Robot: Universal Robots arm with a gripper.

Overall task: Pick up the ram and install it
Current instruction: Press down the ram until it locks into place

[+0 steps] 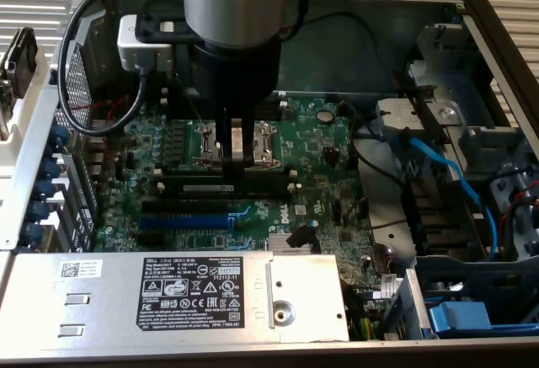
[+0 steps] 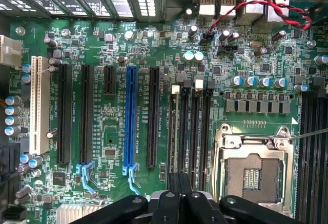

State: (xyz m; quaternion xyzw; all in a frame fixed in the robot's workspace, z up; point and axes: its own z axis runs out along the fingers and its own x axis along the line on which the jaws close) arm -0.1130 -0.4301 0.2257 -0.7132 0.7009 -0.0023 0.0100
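Above motherboard (image 1: 328,153), gripper (image 1: 238,164) clenched, fingertips down at ram (image 1: 221,188) lying in black slot (image 2: 180,131) beside CPU socket (image 2: 253,170). Judged step: seating. Firm, even downward press needed until end clips latch.

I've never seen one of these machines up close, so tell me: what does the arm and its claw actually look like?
The arm is a thick, silvery-grey metal cylinder ending in a black wrist section. A small silver-and-white box is fixed beside it, and black cables loop from it. Below hangs the gripper, a narrow black piece with slim dark fingers and rounded black linkages.
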